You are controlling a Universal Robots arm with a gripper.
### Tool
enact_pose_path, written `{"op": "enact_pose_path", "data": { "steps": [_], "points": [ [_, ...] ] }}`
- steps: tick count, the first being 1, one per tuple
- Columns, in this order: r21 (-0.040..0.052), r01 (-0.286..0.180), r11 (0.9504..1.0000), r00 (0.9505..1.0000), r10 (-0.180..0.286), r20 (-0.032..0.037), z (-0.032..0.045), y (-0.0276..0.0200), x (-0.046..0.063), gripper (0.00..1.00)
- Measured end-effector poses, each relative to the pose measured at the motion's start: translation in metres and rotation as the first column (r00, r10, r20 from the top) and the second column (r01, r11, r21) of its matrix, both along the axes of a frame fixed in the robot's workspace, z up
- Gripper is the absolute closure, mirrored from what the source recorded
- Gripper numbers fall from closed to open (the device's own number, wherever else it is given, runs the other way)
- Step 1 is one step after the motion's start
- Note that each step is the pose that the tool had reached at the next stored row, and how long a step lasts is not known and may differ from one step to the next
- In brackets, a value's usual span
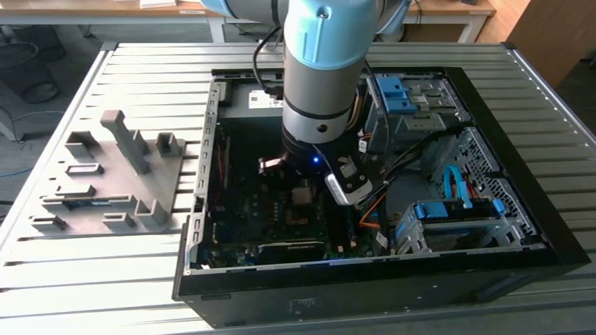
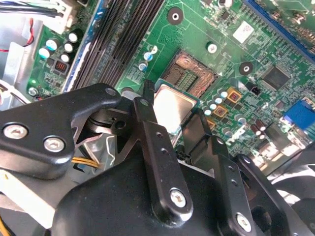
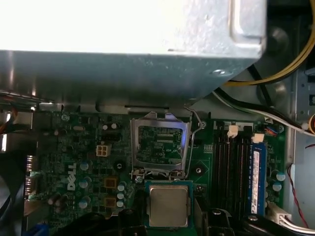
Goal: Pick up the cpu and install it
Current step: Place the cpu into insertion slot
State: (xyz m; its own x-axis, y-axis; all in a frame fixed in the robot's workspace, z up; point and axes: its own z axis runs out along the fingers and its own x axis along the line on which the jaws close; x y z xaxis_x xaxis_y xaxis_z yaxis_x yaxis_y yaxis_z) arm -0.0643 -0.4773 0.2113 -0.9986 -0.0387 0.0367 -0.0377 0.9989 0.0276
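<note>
The cpu (image 2: 173, 105) is a small square chip with a pale metal top and a green rim, and my gripper (image 2: 173, 112) is shut on its two opposite edges with black fingers (image 2: 147, 115). In the first wrist view the cpu (image 3: 169, 205) hangs just beside the dark metal-framed socket (image 3: 160, 145), not in it. The socket (image 2: 191, 73) lies open with its contact field showing, and its wire lever (image 3: 197, 129) stands at one side. In the exterior view my gripper (image 1: 303, 190) is low inside the computer case (image 1: 521, 244), over the middle of the green motherboard (image 1: 251, 209).
The grey power-supply box (image 3: 133, 39) overhangs the board close to the socket. A blue-green memory stick (image 3: 258, 172) sits in the black slots (image 3: 231, 167). Cables and blue drive bays (image 1: 456, 209) fill the case on the exterior view's right. A grey parts fixture (image 1: 112, 174) stands on the exterior view's left.
</note>
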Motion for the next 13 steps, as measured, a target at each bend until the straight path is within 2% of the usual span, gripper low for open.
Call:
{"op": "enact_pose_path", "data": {
  "steps": [5, 13],
  "points": [
    [-0.0003, 0.0, 1.0, 1.0, 0.0, -0.0001, -0.0054, -0.0011, -0.003, 0.53],
    [-0.0024, 0.0, 1.0, 1.0, 0.0, -0.0001, -0.0094, -0.0112, -0.005, 0.53]
  ]
}}
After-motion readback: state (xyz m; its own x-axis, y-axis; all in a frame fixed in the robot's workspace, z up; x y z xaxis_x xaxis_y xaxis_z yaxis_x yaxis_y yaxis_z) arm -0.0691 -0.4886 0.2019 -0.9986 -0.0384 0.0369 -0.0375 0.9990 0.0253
